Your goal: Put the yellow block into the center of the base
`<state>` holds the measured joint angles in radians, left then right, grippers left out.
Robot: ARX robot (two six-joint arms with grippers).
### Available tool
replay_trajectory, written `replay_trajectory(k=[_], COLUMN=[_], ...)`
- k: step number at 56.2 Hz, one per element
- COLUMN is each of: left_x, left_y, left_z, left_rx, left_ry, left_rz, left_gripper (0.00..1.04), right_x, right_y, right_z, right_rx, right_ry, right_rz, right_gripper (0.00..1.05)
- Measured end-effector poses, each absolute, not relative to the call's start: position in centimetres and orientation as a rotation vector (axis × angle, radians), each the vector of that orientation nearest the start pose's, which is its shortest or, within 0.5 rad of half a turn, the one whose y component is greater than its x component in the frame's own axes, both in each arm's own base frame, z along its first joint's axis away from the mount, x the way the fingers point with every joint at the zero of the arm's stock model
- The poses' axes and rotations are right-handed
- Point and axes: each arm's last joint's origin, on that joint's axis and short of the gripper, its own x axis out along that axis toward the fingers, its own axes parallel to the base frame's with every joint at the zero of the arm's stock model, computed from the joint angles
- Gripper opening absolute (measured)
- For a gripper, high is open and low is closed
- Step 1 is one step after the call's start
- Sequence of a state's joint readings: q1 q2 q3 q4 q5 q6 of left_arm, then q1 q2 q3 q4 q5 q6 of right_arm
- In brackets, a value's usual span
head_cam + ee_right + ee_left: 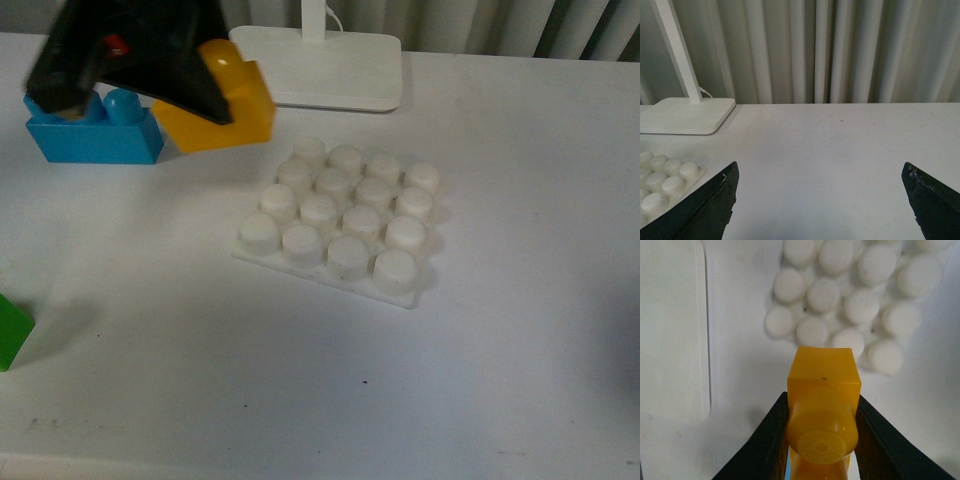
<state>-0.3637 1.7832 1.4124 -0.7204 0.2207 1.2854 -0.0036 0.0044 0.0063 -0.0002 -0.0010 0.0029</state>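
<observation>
One yellow block (pixel 225 105) is held clamped in the left gripper (pixel 822 400), just beyond the far left corner of the one sixteen-stud base (pixel 340 215). The right gripper (pixel 819 172) is spread wide. One blue brick (pixel 95 135) is seen left of the base.

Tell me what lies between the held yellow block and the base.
Nothing: only bare white table separates the yellow block from the base, as the front view shows.

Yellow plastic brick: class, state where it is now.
The yellow plastic brick is upper left in the front view, held in the left claw, beside the blue plastic brick, left of the white studded plate.
</observation>
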Motion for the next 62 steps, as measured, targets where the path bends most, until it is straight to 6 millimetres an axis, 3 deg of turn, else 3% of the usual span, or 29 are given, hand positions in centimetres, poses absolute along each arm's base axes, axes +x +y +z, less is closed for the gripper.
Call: replay_trajectory(k=[14, 24, 35, 62], left_x=[34.1, 34.4, 35.3, 36.6], left_y=[-19.8, -22.2, -22.7, -22.0], left_z=[23.2, 22.2, 21.8, 21.3], left_rx=[1.219, 1.255, 1.268, 1.277], left_ry=[0.565, 0.576, 0.594, 0.629], left_rz=[-1.267, -1.297, -1.297, -1.290], left_gripper=[0.31, 0.31, 0.31, 0.31], right_x=[9.8, 9.8, 9.8, 9.8], right_y=[0.0, 0.0, 0.0, 0.0], right_z=[16.5, 16.5, 16.5, 16.5], right_rx=[0.003, 0.003, 0.003, 0.003], right_ry=[-0.002, -0.002, -0.002, -0.002], right_rz=[-0.003, -0.003, -0.003, -0.003], right_gripper=[0.96, 0.96, 0.96, 0.96])
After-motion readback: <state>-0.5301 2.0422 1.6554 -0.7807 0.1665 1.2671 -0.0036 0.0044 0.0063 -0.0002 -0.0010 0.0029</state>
